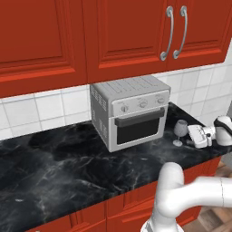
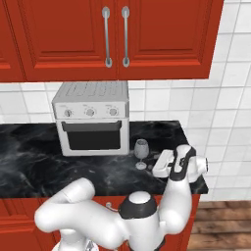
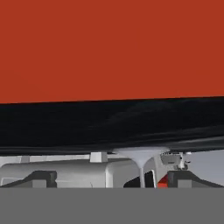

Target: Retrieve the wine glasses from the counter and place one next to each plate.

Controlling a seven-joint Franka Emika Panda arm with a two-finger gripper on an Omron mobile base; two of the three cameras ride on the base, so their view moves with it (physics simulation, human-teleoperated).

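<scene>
One clear stemmed wine glass (image 1: pixel 180 132) (image 2: pixel 141 152) stands upright on the black marble counter (image 1: pixel 68 163) (image 2: pixel 29 157), just right of the toaster oven. My gripper (image 1: pixel 190 134) (image 2: pixel 157 167) lies level with the glass, close on its right side, pointing at it. It is open and holds nothing. The hand view is rolled over: the glass's foot and stem (image 3: pixel 141 158) appear between the two wide-apart dark fingertips (image 3: pixel 40 177). The plates are out of view.
A grey toaster oven (image 1: pixel 131 113) (image 2: pixel 93 117) stands against the tiled wall, left of the glass. Red upper cabinets (image 1: pixel 127 36) (image 2: pixel 112 34) with silver handles hang overhead. The counter's right end (image 2: pixel 198 184) lies just beyond my hand.
</scene>
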